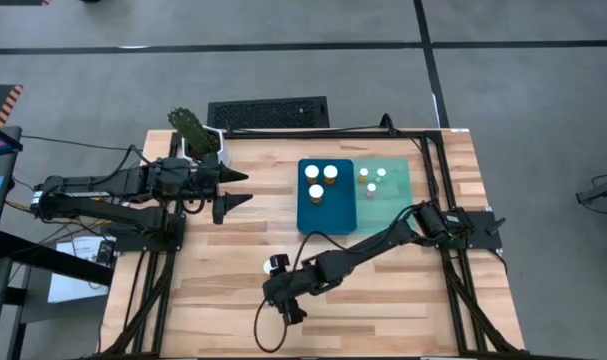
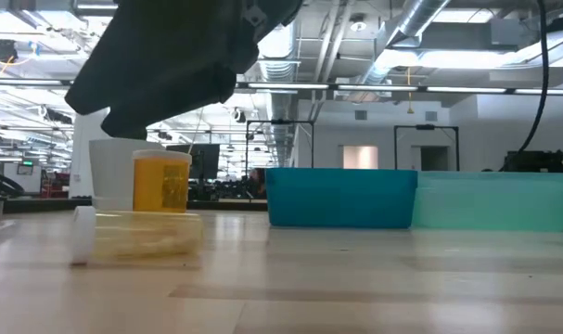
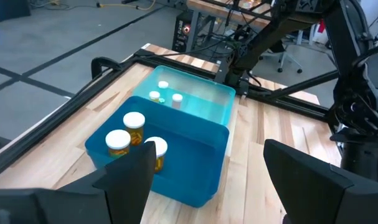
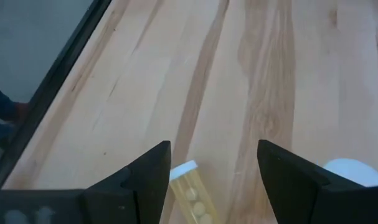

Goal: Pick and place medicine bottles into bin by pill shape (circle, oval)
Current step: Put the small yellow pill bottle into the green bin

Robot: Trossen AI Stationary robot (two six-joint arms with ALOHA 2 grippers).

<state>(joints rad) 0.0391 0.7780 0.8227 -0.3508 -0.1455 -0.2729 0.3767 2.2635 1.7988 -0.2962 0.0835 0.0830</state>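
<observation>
A medicine bottle [image 4: 192, 190] lies on its side on the table near the front edge, its white cap [image 4: 182, 169] pointing away from my right gripper; it also shows in the low view [image 2: 137, 237]. My right gripper [image 4: 212, 155] is open just above it, one finger on each side, touching nothing. A second bottle [image 1: 275, 264] stands upright close by and shows in the low view [image 2: 160, 181]. Three bottles [image 1: 321, 180] stand in the dark blue bin [image 1: 305, 215]. Three smaller ones [image 1: 371, 180] stand in the light teal bin [image 1: 398, 195]. My left gripper [image 1: 235, 190] is open and empty, left of the bins.
The two bins stand side by side at the table's far middle. A dark green object [image 1: 195, 130] and a white container [image 1: 205, 148] sit at the far left corner. A black cable [image 1: 268, 335] loops near the front edge. Bare wood lies between the bins and the front edge.
</observation>
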